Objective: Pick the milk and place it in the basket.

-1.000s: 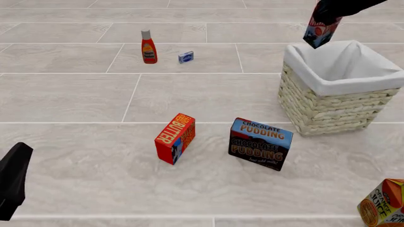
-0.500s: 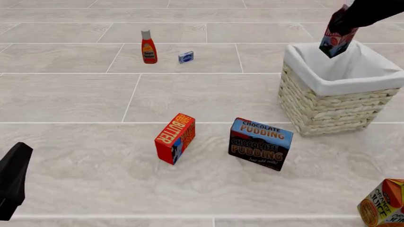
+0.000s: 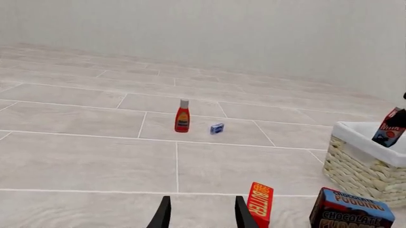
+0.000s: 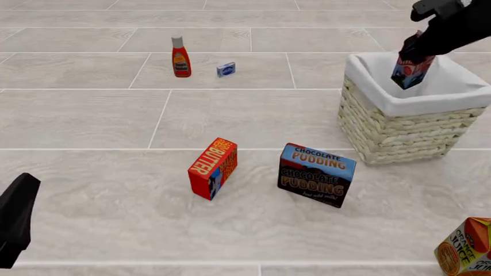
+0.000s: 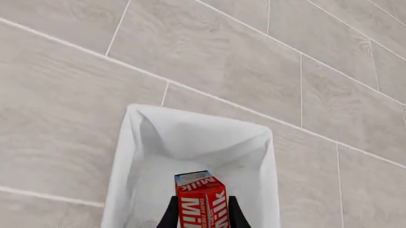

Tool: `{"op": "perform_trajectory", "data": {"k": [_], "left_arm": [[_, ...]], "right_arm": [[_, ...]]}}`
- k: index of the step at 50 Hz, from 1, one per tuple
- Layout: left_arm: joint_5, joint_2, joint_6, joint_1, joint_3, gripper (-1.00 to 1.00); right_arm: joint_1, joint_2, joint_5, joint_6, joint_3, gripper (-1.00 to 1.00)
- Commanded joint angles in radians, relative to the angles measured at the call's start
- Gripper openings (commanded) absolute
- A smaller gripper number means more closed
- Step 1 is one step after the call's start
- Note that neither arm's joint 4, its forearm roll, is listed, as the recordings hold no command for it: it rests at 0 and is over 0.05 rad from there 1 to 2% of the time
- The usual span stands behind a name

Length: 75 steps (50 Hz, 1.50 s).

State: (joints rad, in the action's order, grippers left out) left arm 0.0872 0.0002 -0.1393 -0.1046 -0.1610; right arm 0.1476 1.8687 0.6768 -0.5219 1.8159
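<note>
The milk (image 4: 410,71), a red carton with a blue-and-white panel, hangs tilted in the mouth of the basket (image 4: 391,132), a pale wicker one with a white liner. My right gripper (image 4: 415,50) is shut on the carton's top. In the right wrist view the milk (image 5: 201,199) sits between the fingers (image 5: 170,214) above the white liner of the basket (image 5: 190,137). The left wrist view shows the milk (image 3: 387,131) over the basket (image 3: 358,173) at the far right. My left gripper (image 4: 15,221) is low at the near left, and its fingers (image 3: 163,216) stand open and hold nothing.
A red-orange butter box (image 4: 213,168) and a chocolate pudding box (image 4: 316,174) stand in the middle of the table. An orange juice carton (image 4: 464,248) is at the near right corner. A red sauce bottle (image 4: 180,57) and a small blue box (image 4: 225,69) are at the far left.
My right gripper has carried the milk rightward and down, from above the basket's far rim into its opening. The left arm has not moved.
</note>
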Motion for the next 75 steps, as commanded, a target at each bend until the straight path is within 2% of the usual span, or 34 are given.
{"op": "perform_trajectory", "data": {"k": [1,10,39,68,69,75], "left_arm": [[0.004,0.000,0.001,-0.005,-0.005,1.00],[-0.004,0.000,0.001,-0.004,0.006,1.00],[0.006,0.000,0.000,0.001,-0.004,1.00],[0.007,0.000,0.000,0.000,-0.006,1.00],[0.007,0.000,0.001,0.000,-0.006,1.00],[0.005,0.000,-0.001,0.000,-0.005,1.00]], "right_arm": [[0.021,0.026,-0.040,0.029,-0.014,-1.00],[0.026,0.052,-0.071,0.032,-0.047,-1.00],[0.019,0.144,-0.118,0.047,-0.055,-1.00],[0.025,0.169,-0.125,0.048,-0.063,-1.00],[0.026,0.168,-0.123,0.049,-0.062,1.00],[0.025,0.164,-0.120,0.048,-0.059,1.00]]}}
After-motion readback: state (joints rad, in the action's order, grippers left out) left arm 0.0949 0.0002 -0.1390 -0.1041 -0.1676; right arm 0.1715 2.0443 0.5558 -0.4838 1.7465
